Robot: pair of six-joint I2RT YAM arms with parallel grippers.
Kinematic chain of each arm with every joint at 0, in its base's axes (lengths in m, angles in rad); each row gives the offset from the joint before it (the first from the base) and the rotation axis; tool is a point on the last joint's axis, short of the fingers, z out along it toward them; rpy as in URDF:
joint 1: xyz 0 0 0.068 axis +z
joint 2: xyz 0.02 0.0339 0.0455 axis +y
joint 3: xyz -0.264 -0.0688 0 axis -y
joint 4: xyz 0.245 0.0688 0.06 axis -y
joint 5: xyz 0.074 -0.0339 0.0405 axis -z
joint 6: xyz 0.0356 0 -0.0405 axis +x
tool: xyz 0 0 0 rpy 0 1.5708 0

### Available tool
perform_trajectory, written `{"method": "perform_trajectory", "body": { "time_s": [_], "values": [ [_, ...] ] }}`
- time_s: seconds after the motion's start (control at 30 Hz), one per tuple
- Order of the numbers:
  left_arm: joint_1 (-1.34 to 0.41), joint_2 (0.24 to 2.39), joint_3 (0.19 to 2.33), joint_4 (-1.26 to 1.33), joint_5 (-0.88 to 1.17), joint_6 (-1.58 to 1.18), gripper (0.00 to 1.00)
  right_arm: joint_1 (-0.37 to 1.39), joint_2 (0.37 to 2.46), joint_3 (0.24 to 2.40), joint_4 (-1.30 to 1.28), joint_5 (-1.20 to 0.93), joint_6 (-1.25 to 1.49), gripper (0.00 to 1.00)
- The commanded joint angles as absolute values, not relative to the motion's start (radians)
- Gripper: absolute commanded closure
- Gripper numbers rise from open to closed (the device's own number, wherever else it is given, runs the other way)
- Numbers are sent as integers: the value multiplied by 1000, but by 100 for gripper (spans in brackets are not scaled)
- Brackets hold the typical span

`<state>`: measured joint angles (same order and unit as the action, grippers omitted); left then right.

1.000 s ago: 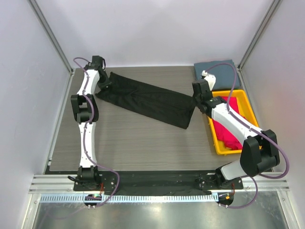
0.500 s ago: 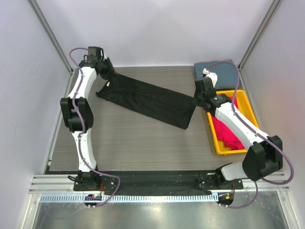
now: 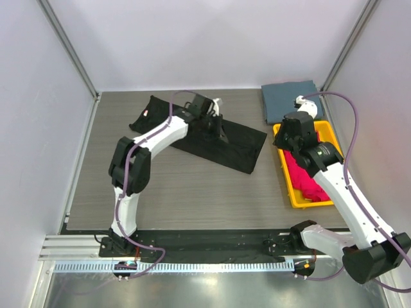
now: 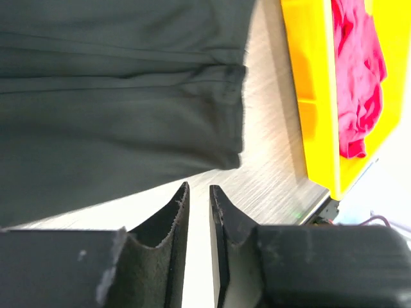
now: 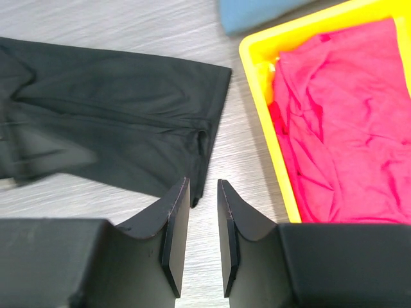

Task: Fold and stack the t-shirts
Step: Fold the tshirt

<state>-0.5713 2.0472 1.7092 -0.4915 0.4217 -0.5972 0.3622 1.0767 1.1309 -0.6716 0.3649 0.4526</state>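
The black t-shirt (image 3: 241,144) lies as a long narrow strip running diagonally on the table, its red-white neck label (image 3: 146,114) at the far left end. It also shows in the left wrist view (image 4: 115,96) and the right wrist view (image 5: 109,122). My left gripper (image 3: 217,125) hovers over the strip's middle, its jaws a little apart and empty (image 4: 199,187). My right gripper (image 3: 289,140) is raised by the tray's far-left corner, jaws slightly apart and empty (image 5: 203,183), just off the shirt's right end. A folded slate grey-blue t-shirt (image 3: 289,96) lies at the far right.
A yellow plastic tray (image 3: 302,204) stands at the right edge and holds crumpled magenta-red t-shirts (image 3: 302,173). It also shows in the right wrist view (image 5: 257,58). White walls and metal posts close in the table at the back and both sides.
Both grippers have let go of the black shirt's ends. The left arm swung from the far left corner to over the shirt's middle. The right arm lifted back toward the tray. The shirt now lies flat.
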Motion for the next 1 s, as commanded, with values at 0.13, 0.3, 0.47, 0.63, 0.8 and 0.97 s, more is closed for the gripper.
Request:
{"method": "perform_trajectory", "body": {
  "time_s": [0.13, 0.3, 0.47, 0.63, 0.8, 0.97],
  "values": [
    [-670, 2186, 1839, -383, 448, -687, 82, 360, 1026, 1111, -637, 259, 429, 70],
    [-706, 2270, 1833, -380, 457, -710, 87, 360, 999, 1086, -621, 255, 420, 69],
    [-719, 2287, 1787, -347, 443, -718, 87, 360, 962, 1065, -615, 262, 416, 69],
    [-723, 2273, 1729, -376, 423, -712, 87, 361, 988, 1058, -617, 245, 413, 70],
    [-727, 2186, 1556, -374, 374, -706, 87, 360, 986, 1049, -620, 241, 434, 70],
    [-741, 2062, 1404, -364, 302, -719, 88, 360, 1017, 1051, -620, 210, 439, 70]
  ]
}}
